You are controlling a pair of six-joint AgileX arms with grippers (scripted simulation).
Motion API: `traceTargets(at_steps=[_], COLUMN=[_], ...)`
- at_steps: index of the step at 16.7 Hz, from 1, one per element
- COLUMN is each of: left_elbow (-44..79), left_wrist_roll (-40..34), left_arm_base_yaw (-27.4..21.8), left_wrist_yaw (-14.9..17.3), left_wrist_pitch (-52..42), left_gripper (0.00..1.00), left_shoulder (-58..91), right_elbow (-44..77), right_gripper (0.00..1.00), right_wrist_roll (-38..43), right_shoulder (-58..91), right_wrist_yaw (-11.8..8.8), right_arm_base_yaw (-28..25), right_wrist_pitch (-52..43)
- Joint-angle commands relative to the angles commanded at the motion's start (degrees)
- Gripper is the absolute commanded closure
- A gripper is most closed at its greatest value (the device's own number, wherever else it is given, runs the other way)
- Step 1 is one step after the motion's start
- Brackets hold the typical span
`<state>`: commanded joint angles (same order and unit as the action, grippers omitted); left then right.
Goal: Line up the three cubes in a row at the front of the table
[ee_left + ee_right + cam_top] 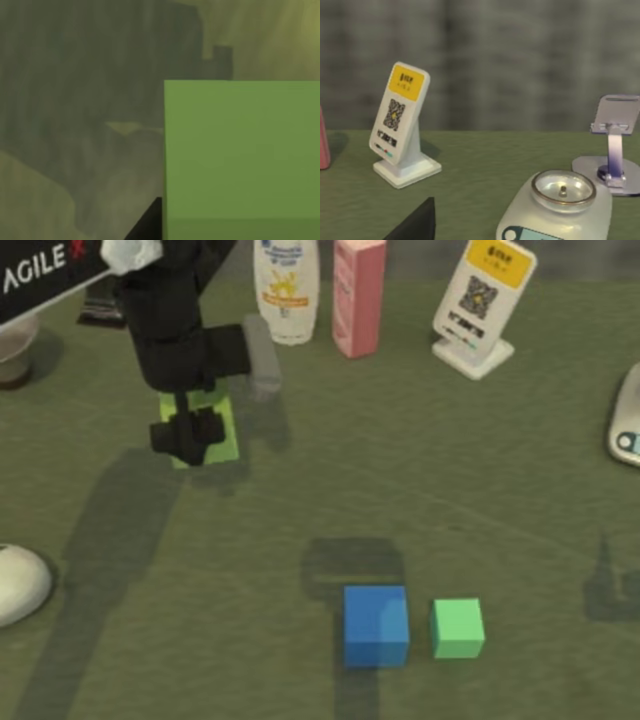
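While two of the three cubes already sit side by side toward the near edge of the tabletop (480, 480), the third waits far back on the left, and the left arm is busy with it. The left end effector (188, 435) hangs directly over the lime cube (222, 435), its dark fingers overlapping the cube's top face as seen from above. Whether the fingers are spread or closed on the cube I cannot tell; the arm's own body hides the contact, and the left wrist view shows only a flat yellow-green face filling much of the picture, with one dark fingertip at its edge.

My reading is that the step in hand is picking up this last cube. The next move calls for a firm hold on its sides, a lift, and a carry toward the near edge, setting it down just left of the blue cube (376, 626) so all three stand in one row.

The lime cube is the largest of the three, plain and matte, resting flat. The blue cube is medium-sized and sits near the front, a little right of centre. The mint-green cube (458, 628), the smallest, stands just right of it with a narrow gap between them.

The right arm is parked off to the right, out of the top view; its end effector's state cannot be told.
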<state>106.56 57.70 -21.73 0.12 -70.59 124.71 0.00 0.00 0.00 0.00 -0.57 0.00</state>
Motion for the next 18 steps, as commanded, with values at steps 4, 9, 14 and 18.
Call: traceTargets(at_steps=[4,9,14,18], left_elbow=[-19.41,-34.73,-36.65,-37.91], left_wrist_roll=[-2.59,-5.02,-5.39,-5.49], left_arm_base_yaw=[-7.20,-14.36,-15.48,-15.21], left_wrist_yaw=[-0.03,-0.12,-0.17,-0.28], left_wrist_pitch=[4.23,8.85,9.63,11.81], left_gripper=[1.00,1.00,1.00,1.00], left_shoulder=[-11.98,-24.14,-26.03,-24.93], right_elbow=[0.00,0.00,0.00,0.00], right_gripper=[0.00,0.00,0.00,0.00], right_wrist_roll=[0.00,0.00,0.00,0.00], right_shoulder=[0.00,0.00,0.00,0.00], right_wrist_yaw=[0.00,0.00,0.00,0.00], right_arm_base_yaw=[0.00,0.00,0.00,0.00], right_wrist_pitch=[0.00,0.00,0.00,0.00])
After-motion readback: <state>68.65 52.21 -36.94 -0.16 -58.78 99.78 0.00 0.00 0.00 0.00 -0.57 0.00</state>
